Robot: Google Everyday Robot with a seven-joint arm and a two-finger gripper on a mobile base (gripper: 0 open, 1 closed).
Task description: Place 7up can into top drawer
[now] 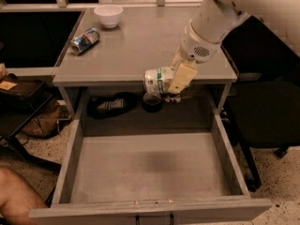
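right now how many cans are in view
2. The 7up can, held in the gripper at the table's front edge; the blue-and-silver can, back left near the bowl. More may be hidden.

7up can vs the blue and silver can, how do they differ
The 7up can is whitish with green lettering, held in the gripper at the table's front edge; the blue-and-silver can lies free, back left near the bowl. Both are on their sides.

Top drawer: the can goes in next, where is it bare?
The top drawer is bare from wall to wall. Crowded only behind it: a dark pouch and dark round object lie below the gripper, which holds the 7up can at the tabletop's front edge.
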